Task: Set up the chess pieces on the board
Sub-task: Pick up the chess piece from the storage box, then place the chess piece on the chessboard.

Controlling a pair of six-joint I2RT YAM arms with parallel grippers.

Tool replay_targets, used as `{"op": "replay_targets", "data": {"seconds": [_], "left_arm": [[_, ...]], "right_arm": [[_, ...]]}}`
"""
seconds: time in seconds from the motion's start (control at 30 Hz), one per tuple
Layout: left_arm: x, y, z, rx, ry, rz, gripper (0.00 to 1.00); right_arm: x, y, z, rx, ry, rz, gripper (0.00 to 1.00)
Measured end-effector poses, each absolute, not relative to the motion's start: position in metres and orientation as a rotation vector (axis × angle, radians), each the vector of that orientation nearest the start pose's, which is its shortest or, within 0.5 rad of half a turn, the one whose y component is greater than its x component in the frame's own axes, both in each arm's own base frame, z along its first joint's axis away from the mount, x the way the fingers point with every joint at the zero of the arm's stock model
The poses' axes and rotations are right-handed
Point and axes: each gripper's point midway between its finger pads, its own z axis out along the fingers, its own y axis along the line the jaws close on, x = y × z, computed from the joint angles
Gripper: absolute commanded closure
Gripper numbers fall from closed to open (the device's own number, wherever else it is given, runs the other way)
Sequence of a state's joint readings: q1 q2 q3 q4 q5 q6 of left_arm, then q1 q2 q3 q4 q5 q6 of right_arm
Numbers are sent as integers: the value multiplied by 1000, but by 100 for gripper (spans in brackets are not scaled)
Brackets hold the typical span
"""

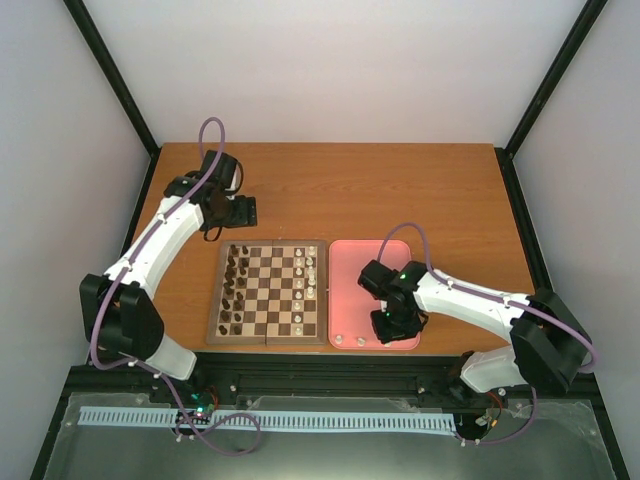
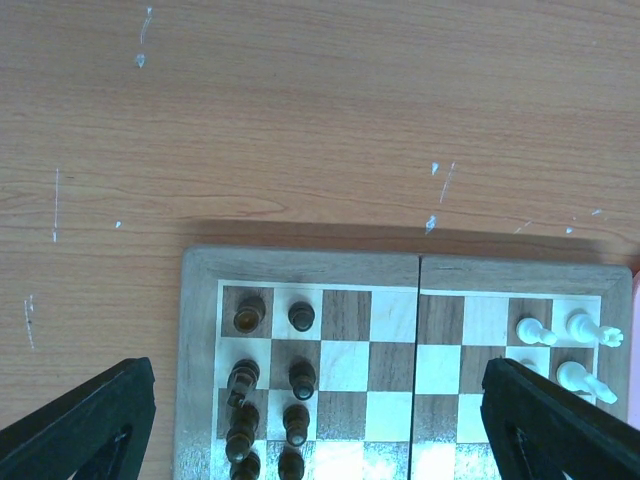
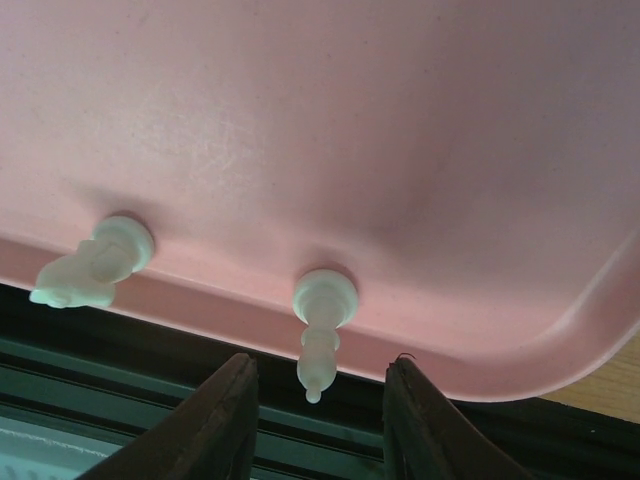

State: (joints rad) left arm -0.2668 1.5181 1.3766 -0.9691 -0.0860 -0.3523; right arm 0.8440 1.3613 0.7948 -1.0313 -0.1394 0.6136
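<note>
The board (image 1: 267, 246) lies mid-table with dark brown pieces (image 1: 234, 290) in its left columns and several cream-white chess pieces (image 1: 306, 272) in its right columns. Three more white pieces stand at the near rim of the pink tray (image 1: 350, 265), a bishop (image 3: 324, 298) and a knight (image 3: 95, 262) among them. My right gripper (image 1: 385, 328) is open and low over the tray; the bishop stands between its fingertips (image 3: 238, 372), untouched. My left gripper (image 1: 243, 212) is open and empty, above the board's far edge (image 2: 300, 265); white pieces (image 2: 535, 330) show at that view's right.
The black frame rail (image 1: 330, 372) runs just past the tray's near rim, under my right fingers. Bare wooden table (image 1: 400, 190) stretches behind the board and tray. Dark pieces (image 2: 300, 378) stand in two columns below my left gripper (image 2: 315, 420).
</note>
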Motion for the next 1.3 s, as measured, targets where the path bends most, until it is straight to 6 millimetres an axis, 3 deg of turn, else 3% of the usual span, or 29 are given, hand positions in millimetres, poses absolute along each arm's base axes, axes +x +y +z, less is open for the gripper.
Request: {"op": "replay_targets", "data": {"seconds": [0.53, 0.77, 0.87, 1.07, 1.17, 1.3], "left_arm": [[362, -84, 184, -141, 2670, -85, 0], [362, -84, 184, -141, 2670, -83, 0], [362, -84, 184, -141, 2670, -83, 0], [362, -84, 184, -140, 2671, -87, 0], [361, -84, 184, -139, 2671, -89, 0], [361, -85, 182, -137, 2676, -95, 0]], "right_arm": [[111, 161, 32, -388, 3261, 103, 77], [112, 159, 26, -414, 3273, 56, 97], [115, 158, 28, -419, 3264, 33, 97], [138, 171, 54, -446, 3189, 25, 97], [157, 192, 79, -459, 3130, 85, 97], [185, 236, 108, -524, 3042, 167, 97]]}}
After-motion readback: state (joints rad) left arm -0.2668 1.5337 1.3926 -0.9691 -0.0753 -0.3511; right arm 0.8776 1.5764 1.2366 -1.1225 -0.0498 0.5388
